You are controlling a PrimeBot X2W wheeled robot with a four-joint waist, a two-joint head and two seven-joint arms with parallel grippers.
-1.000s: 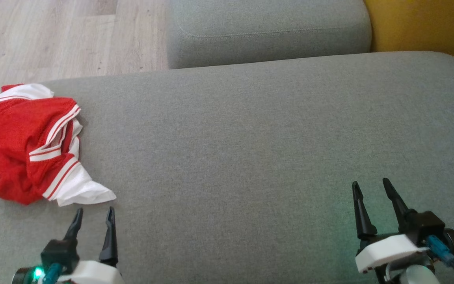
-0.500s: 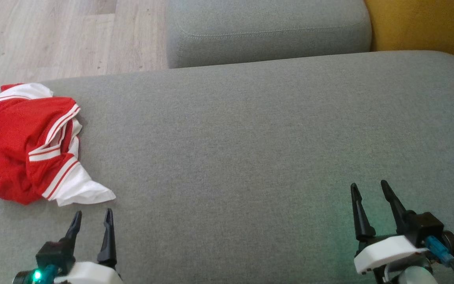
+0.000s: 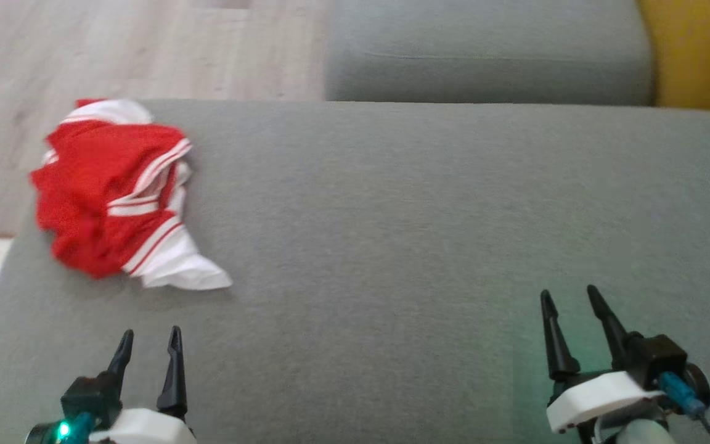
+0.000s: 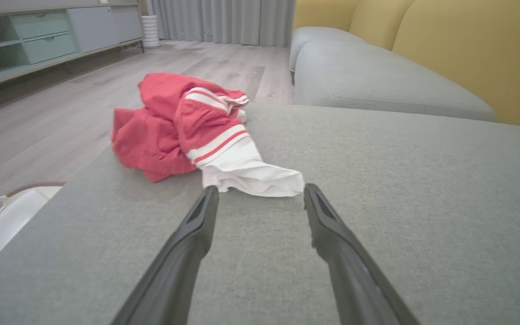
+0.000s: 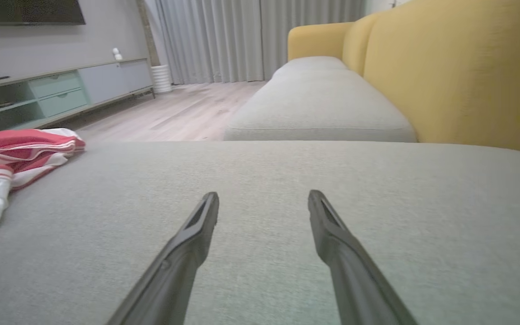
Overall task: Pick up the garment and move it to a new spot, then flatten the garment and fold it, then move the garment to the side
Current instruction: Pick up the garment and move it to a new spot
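Left hand (image 3: pixel 151 333), spread & empty, may shove crumpled red-white mesh garment (image 3: pixel 108 185), upper left, off grey fabric sofa cushion (image 3: pixel 392 216) edge.

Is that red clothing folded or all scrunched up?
Scrunched up. The garment lies in a bunched heap on the grey cushion, white end sticking out.

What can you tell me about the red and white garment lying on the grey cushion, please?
The garment is red fabric with white panels and red-and-white striped bands. It lies crumpled in a loose heap at the far left corner of the grey cushion, partly over its edge. A plain white end trails toward the open left claw, which is short of it and not touching.
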